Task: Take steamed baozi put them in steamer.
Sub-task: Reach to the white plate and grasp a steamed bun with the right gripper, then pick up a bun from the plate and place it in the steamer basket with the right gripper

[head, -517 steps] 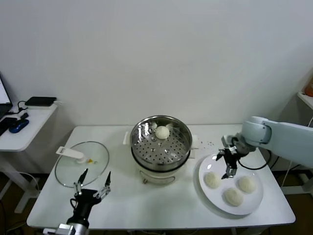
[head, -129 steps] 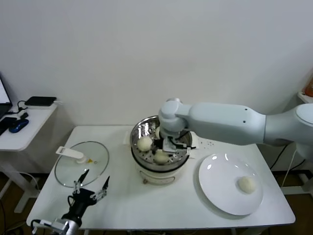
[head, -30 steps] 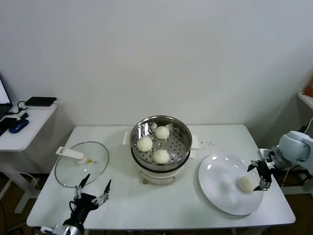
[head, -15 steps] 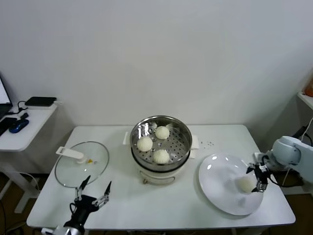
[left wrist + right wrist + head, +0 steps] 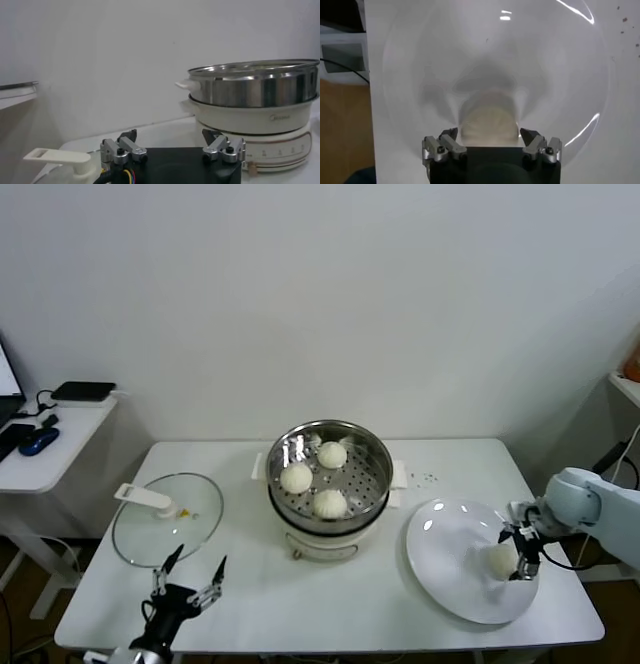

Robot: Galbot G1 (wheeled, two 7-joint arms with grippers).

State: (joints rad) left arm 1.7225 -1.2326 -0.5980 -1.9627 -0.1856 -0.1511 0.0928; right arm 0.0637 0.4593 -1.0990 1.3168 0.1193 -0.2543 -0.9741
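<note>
Three cream-white baozi [image 5: 330,503] lie in the steel steamer [image 5: 372,442] at the table's middle; the steamer also shows in the left wrist view [image 5: 252,89]. One baozi [image 5: 500,560] lies on the white plate [image 5: 450,574] at the right. My right gripper [image 5: 520,556] is open and straddles this bun, its fingers on either side. In the right wrist view the bun [image 5: 489,122] sits between the open fingertips of the right gripper [image 5: 490,135], which are not touching it. My left gripper [image 5: 190,572] is open and idle at the table's front left.
A round glass lid [image 5: 165,519] with a white handle [image 5: 143,498] lies left of the steamer. The handle shows in the left wrist view [image 5: 57,157]. A side desk [image 5: 45,444] with dark devices stands far left. The table's right edge is close to the plate.
My right gripper has moved down over the plate and now straddles the last bun. The left arm has moved down a little.
</note>
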